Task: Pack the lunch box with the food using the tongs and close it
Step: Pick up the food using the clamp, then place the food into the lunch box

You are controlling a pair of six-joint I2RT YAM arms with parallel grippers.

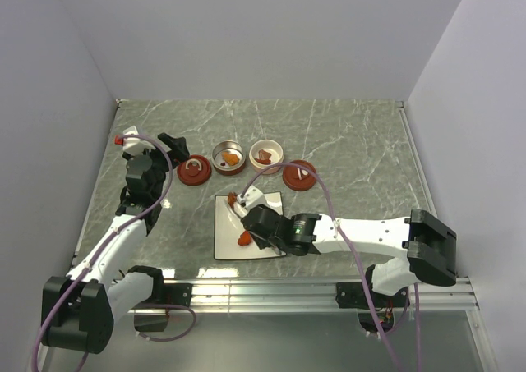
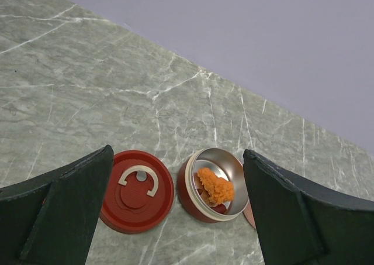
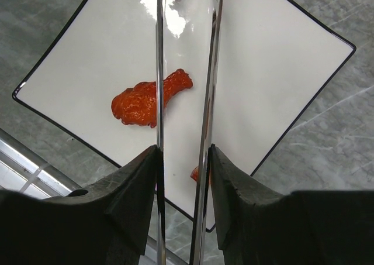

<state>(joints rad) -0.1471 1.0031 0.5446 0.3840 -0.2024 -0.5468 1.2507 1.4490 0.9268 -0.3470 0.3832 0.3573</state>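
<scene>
Our right pincer (image 3: 184, 154) clamps the tongs (image 3: 158, 72) so we can nip food (image 3: 137, 105) off the plate (image 3: 280, 60), while our left pincer (image 2: 178, 154) hangs apart near the lunch box (image 2: 187, 196).

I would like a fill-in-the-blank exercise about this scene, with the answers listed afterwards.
1. The right gripper is shut on the tongs above the white ___.
2. The left gripper stands ___, holding nothing.
3. The round container beside the red lid holds an ___ piece of food.
Missing words: plate; open; orange.
</scene>
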